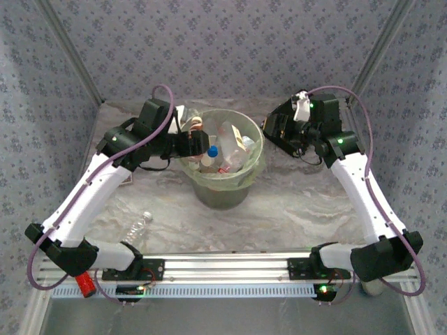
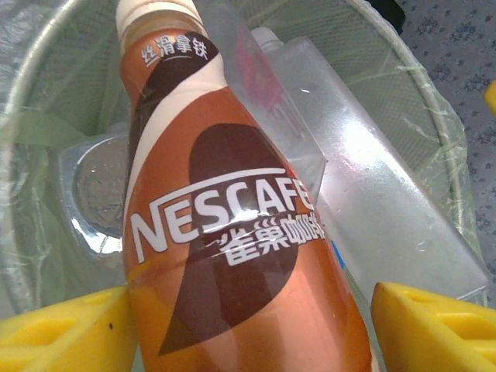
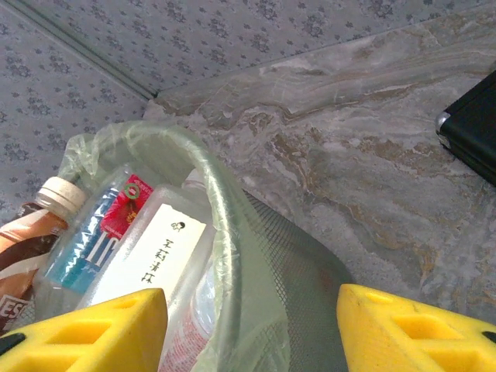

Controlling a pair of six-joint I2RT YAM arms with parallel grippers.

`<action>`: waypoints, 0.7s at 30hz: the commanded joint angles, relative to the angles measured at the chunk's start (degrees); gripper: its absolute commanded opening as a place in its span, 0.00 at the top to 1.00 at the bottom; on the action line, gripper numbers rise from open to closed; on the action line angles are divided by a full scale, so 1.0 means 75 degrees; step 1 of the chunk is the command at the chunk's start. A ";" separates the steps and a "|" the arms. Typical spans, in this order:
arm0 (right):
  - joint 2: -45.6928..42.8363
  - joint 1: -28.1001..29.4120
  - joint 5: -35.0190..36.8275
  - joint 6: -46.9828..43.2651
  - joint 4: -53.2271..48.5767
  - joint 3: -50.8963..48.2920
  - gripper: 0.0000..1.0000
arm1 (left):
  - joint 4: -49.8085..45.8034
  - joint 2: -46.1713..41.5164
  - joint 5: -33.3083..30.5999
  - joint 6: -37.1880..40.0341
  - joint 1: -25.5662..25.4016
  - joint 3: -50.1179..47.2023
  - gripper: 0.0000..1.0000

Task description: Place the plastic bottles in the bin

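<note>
- Over the bin's (image 1: 222, 190) 9 o'clock rim, the left gripper (image 1: 194, 144) is hanging with its yellow fingers (image 2: 70, 329) spread. A brown Nescafe bottle (image 2: 232, 256) is sitting loose between them, with a gap showing on one side.
- At the bin's 3 o'clock, the right gripper (image 3: 249, 301) is hovering with jaws apart, gripping nothing.
- Other bottles are lying jumbled inside the bin, a blue-capped one (image 1: 212, 151) poking up.
- One clear bottle (image 1: 138, 227) is lying on the table (image 1: 293, 209), around 8 o'clock from the bin.
</note>
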 commanded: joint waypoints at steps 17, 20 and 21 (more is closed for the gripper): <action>0.0532 0.0805 0.0279 -0.0355 -0.0362 0.1147 0.38 | 0.0487 0.0502 -0.1062 0.1002 -0.0031 0.0563 0.42; 0.0575 0.0830 0.0260 -0.0407 -0.0385 0.1236 0.38 | 0.0577 0.0669 -0.0875 0.1064 -0.0029 0.0657 0.43; 0.0585 0.0858 0.0264 -0.0438 -0.0413 0.1280 0.38 | 0.0689 0.0664 -0.0770 0.1069 -0.0025 0.0640 0.43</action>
